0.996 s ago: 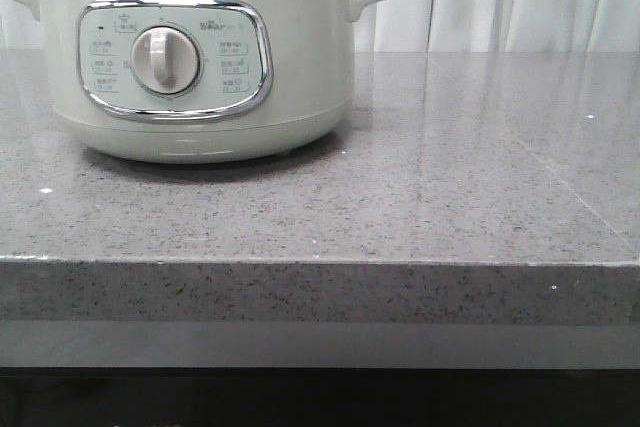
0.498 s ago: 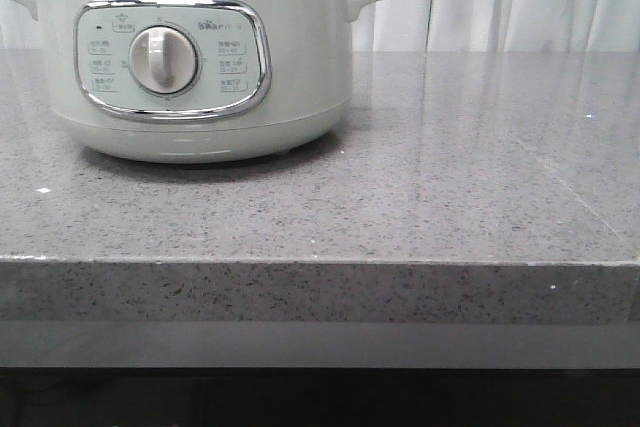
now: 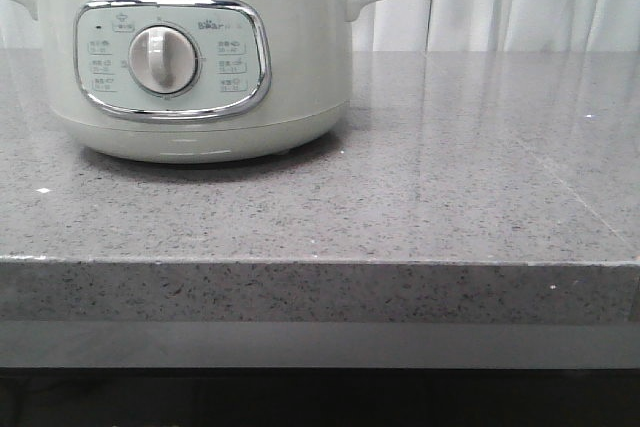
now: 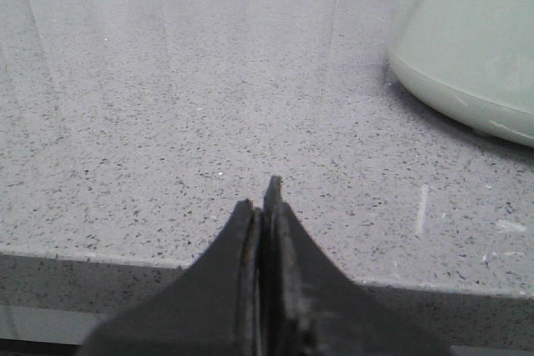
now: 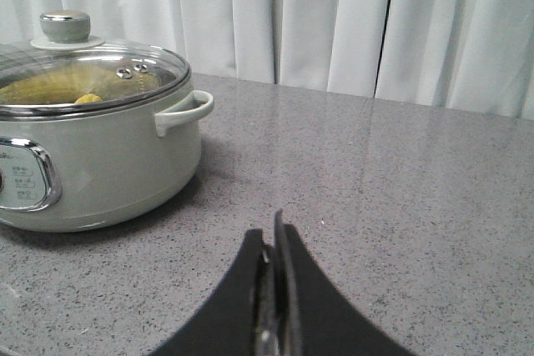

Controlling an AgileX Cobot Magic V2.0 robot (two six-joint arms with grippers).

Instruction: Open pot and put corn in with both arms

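The pale cream-green pot (image 3: 300,67) stands at the left of the grey counter, its dial (image 3: 163,59) facing the front. In the right wrist view the pot (image 5: 108,164) has its glass lid (image 5: 125,68) on, knob (image 5: 65,27) on top. Through the glass a small bright yellow piece shows inside, the corn (image 5: 87,98), mostly hidden. My right gripper (image 5: 272,235) is shut and empty, well above the counter to the pot's right. My left gripper (image 4: 265,193) is shut and empty at the counter's front edge, with the pot (image 4: 467,39) off to one side. Neither gripper shows in the front view.
The speckled grey counter (image 3: 450,177) stretches right of the pot, with its front edge (image 3: 320,265) near the camera. White curtains (image 5: 350,22) hang behind the counter.
In the front view the pot sits in the same place as a second ago. Nothing has visibly changed.
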